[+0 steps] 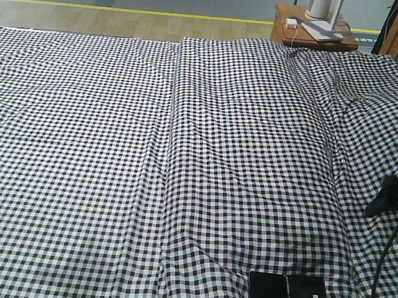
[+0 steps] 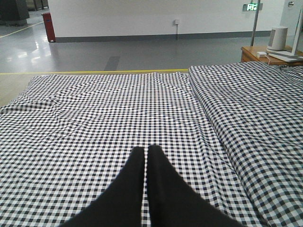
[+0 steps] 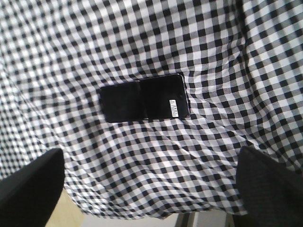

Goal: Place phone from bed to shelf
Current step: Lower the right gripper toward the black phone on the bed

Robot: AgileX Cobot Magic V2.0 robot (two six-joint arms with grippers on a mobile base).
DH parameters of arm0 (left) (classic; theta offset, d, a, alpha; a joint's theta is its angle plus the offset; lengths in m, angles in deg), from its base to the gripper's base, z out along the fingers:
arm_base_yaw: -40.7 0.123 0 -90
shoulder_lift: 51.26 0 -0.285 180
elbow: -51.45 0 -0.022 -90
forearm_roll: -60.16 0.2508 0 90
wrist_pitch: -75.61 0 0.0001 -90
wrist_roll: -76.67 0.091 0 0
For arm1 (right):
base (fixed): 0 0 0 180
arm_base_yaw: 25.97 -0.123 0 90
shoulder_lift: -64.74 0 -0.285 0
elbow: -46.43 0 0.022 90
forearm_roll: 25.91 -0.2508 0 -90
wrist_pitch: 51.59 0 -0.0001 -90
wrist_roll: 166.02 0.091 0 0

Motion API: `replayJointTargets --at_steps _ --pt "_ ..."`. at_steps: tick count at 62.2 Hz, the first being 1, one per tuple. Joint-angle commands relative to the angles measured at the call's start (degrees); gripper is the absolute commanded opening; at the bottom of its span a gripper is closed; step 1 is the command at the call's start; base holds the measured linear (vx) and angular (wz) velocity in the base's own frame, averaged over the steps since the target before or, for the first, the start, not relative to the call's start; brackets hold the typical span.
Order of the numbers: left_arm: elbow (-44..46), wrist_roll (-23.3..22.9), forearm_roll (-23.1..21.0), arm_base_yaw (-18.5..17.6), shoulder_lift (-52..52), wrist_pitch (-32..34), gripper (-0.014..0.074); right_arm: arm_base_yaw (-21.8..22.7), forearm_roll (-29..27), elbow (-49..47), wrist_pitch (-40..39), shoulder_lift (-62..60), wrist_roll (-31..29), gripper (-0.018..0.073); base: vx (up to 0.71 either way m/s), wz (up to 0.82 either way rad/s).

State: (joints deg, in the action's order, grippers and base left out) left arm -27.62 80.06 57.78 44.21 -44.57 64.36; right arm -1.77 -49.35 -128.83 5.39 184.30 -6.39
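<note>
One phone [image 1: 288, 292], one bed [image 1: 115, 149], one side table [image 1: 283, 14]

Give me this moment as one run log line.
stage: pre-grasp | phone: flat on bed, untouched | right gripper: open, above phone | left gripper: shut, over bed

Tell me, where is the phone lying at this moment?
In the front view the phone lies flat on the bed, near the lower right, to the right of the lengthwise seam. The right wrist view shows it from above, untouched.

Brown side table [image 1: 282, 32], white charger [image 1: 291, 22], yellow floor line [image 1: 127, 9], red object [image 2: 48, 26]
</note>
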Motion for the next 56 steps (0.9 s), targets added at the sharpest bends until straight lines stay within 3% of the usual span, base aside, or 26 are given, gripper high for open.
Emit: replayJointTargets --at_steps 1,10,27,36,48,56 --pt "-0.41 0.00 -0.53 0.02 -0.48 3.99 0.0001 0.37 -1.36 -3.58 1.34 1.37 -2.69 0.0683 0.00 0.00" --pt "-0.41 0.00 -0.53 0.02 -0.48 3.99 0.0001 0.37 -2.47 -7.10 2.20 8.56 -4.62 0.0676 0.00 0.00" --pt "-0.41 0.00 -0.53 0.02 -0.48 3.99 0.0001 0.37 -11.05 -15.04 8.79 21.62 -14.06 0.0668 0.00 0.00" --pt "-0.41 0.00 -0.53 0.02 -0.48 3.99 0.0001 1.00 -14.10 -18.09 12.26 27.06 -16.16 0.0662 0.00 0.00" --pt "-0.41 0.00 -0.53 0.02 -0.48 3.99 0.0001 6.35 -21.27 -18.93 15.52 32.33 -21.19 0.0652 0.00 0.00" --pt "-0.41 0.00 -0.53 0.02 -0.48 3.99 0.0001 8.58 -22.42 -18.85 16.83 34.38 -25.73 0.0650 0.00 0.00"
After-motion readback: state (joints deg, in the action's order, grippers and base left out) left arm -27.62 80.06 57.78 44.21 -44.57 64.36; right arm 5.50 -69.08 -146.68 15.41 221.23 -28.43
